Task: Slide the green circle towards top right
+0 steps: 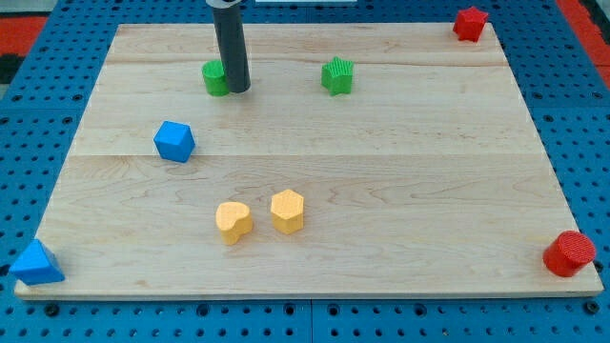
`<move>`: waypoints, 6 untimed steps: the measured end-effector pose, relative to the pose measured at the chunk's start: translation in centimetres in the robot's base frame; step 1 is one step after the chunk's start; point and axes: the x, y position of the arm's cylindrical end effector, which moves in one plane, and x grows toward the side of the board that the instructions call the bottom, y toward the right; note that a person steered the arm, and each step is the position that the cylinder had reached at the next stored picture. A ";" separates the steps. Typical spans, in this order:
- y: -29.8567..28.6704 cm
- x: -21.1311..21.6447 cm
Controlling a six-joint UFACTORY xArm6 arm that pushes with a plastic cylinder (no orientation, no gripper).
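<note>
The green circle (214, 77) lies near the view's top, left of centre, on the wooden board (381, 162). My tip (237, 90) stands right beside it, touching its right side, and the dark rod hides part of the block. A green star (337, 75) lies to the right of it at about the same height.
A blue cube is at mid left. A yellow heart (233, 221) and a yellow hexagon (287, 211) sit near the bottom middle. A blue triangle (35, 263) is at the bottom left corner, a red circle (570, 253) bottom right, a red star (469, 23) top right.
</note>
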 end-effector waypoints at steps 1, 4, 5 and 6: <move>-1.0 -0.2; -6.2 -0.2; -7.3 -0.3; -7.6 -0.6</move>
